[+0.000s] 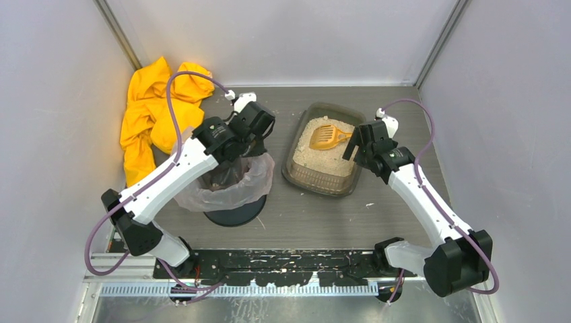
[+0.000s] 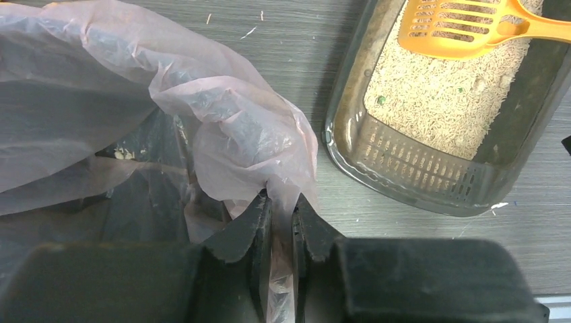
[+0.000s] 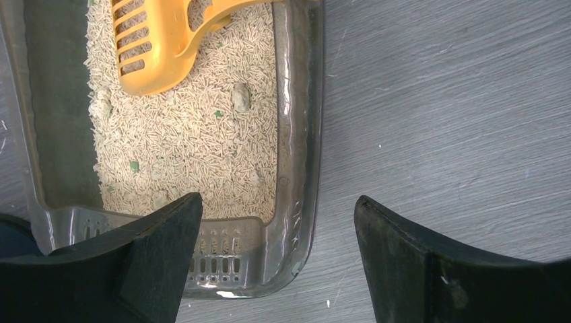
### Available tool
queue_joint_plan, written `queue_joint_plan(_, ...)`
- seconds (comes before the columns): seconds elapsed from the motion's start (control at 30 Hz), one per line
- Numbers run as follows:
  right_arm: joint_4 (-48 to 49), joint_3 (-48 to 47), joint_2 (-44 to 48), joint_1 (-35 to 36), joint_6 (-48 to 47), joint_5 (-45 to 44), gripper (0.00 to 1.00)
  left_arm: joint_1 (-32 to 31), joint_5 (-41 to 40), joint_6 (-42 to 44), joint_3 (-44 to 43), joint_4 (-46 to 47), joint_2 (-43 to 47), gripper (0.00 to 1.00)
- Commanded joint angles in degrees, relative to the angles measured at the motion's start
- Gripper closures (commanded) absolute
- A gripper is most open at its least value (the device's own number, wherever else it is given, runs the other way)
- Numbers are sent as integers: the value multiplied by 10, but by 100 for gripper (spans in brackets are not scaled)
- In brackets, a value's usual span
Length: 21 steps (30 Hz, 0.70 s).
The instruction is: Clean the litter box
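Tabletop [image 1: 303, 219] bears litter box [image 1: 322, 180] under wide-open right gripper [image 3: 277, 202]; left gripper [image 2: 283, 207] pinches bag liner [image 2: 222, 114].

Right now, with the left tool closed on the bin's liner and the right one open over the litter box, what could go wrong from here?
1. The left tool pinches just a thin fold of the bag liner; a pull may tear it or drag it off the bin.
2. The right tool hangs open across the litter box rim, short of the scoop handle; coming down there could knock the box and spill litter.
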<state>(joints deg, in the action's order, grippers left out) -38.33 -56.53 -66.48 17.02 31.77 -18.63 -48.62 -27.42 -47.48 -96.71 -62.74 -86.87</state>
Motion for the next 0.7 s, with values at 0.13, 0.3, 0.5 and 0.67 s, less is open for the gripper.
queue_joint_plan(0.13,23,1,7,-1,-2,-1,12,1,-27,36,-20,12,-3,100)
queue_joint_plan(0.3,22,3,8,-1,-2,-2,12,5,-37,83,-58,4,-47,100)
queue_joint_plan(0.5,23,3,6,-1,-2,-1,13,5,-5,160,-95,53,-87,100)
queue_joint_plan(0.67,25,3,4,-1,-1,-6,13,7,12,190,-149,64,-140,100)
